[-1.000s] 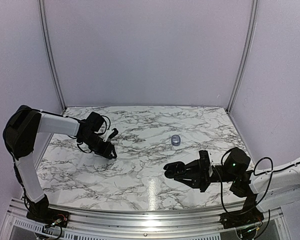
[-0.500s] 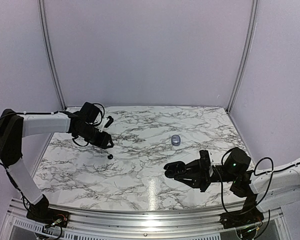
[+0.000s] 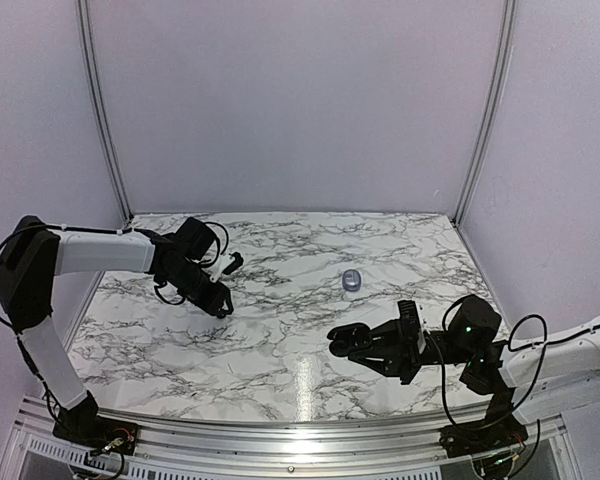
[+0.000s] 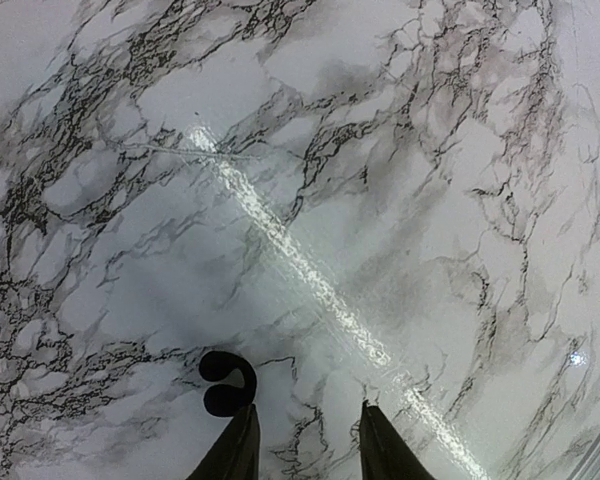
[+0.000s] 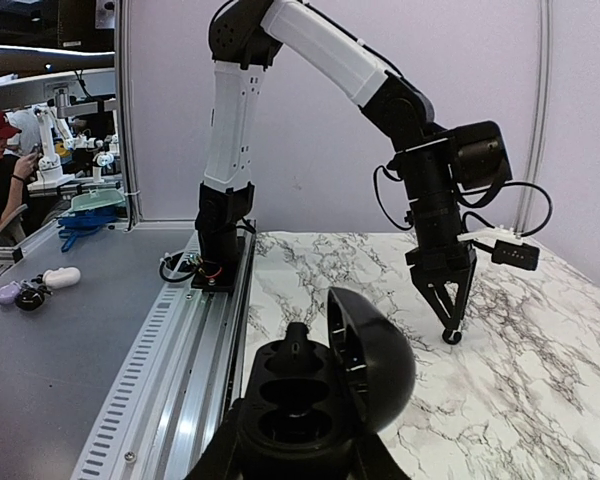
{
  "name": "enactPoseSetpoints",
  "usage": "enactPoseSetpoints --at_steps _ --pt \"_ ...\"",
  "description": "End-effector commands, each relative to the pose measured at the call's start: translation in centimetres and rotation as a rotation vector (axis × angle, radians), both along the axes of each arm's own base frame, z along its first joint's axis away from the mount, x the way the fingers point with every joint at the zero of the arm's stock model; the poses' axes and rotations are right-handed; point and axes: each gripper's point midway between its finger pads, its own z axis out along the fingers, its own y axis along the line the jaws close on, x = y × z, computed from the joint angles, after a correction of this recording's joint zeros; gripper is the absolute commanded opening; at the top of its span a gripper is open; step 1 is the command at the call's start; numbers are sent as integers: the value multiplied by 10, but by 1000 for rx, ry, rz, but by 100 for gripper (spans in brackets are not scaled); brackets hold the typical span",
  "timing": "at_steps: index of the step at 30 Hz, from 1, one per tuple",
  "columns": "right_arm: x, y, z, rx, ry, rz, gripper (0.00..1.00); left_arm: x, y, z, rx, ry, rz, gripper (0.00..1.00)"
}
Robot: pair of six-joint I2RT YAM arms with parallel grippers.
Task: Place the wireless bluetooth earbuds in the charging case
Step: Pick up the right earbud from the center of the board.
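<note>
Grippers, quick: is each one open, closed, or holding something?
Left gripper: open, empty; a black earbud lies on the table by one fingertip.
Right gripper: closed on the open black case.

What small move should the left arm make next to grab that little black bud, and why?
Probably nudge the left gripper sideways until the black earbud sits between its fingers, ready to close. The fingers stand apart on nothing, and the bud lies on the table just ahead of one fingertip, outside the gap. The right gripper holds the open charging case.
</note>
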Motion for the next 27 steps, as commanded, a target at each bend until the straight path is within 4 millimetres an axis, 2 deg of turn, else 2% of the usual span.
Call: enactPoseSetpoints --at_steps 1,13,27 --pt "3 -1 6 18 -1 -15 0 -9 11 -18 67 44 -9 35" --pt "5 -1 4 9 3 -24 0 0 14 -30 113 43 5 35" --pt "6 0 1 1 10 -25 0 2 6 -21 92 25 -20 34"
